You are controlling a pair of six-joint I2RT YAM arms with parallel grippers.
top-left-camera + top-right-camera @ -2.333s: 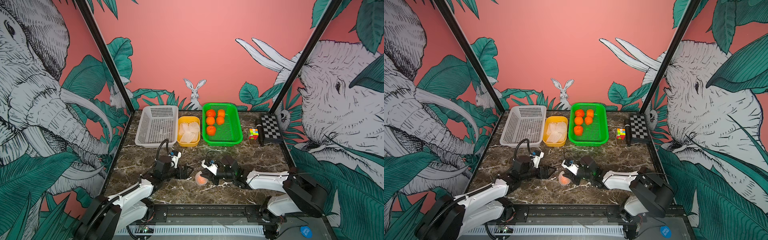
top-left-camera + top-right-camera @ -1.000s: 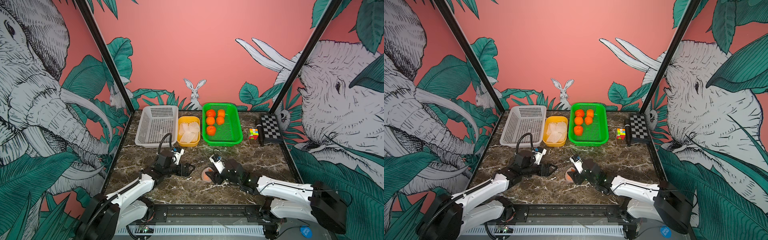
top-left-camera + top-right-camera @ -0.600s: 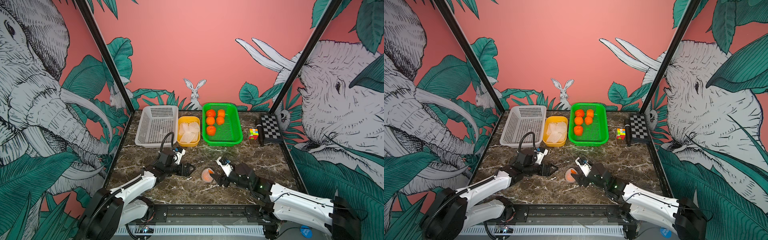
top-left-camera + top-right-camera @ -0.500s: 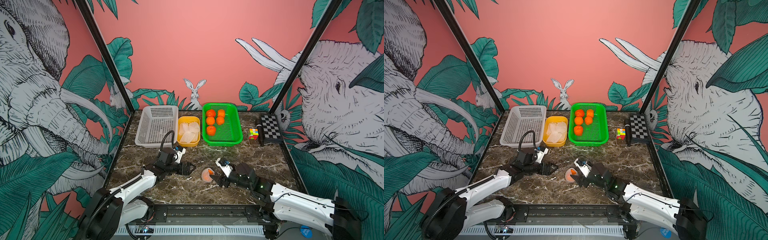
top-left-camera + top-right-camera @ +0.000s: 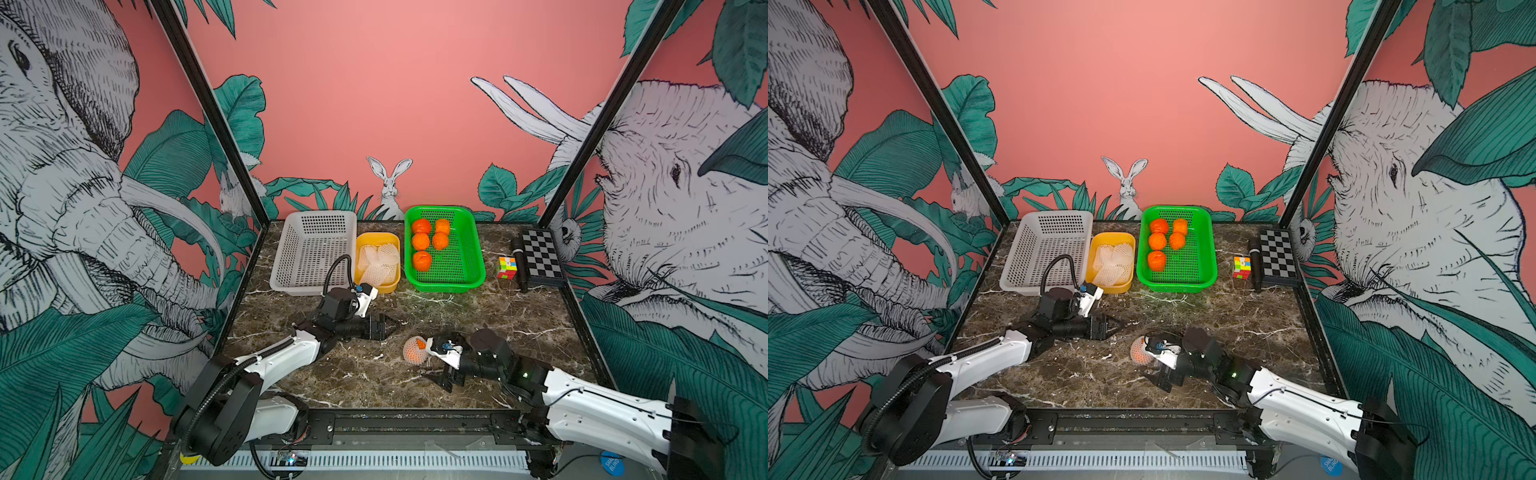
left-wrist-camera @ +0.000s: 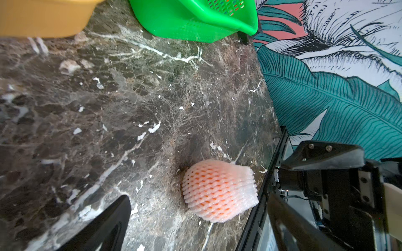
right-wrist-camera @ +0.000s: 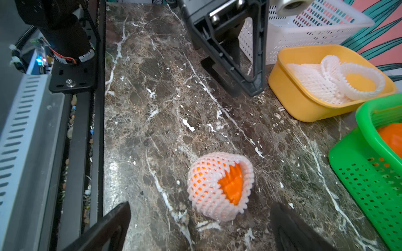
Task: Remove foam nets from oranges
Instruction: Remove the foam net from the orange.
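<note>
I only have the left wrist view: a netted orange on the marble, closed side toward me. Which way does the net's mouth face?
Observer: Toward the right claw; the right wrist view shows the orange bare through the foam net's open mouth.
Operator: Is the right claw gripping it?
Observer: No. It is open, with clear gaps to the net on both sides.
Operator: How many are finished?
Observer: Five bare oranges sit in the green basket, seen in both top views.
</note>
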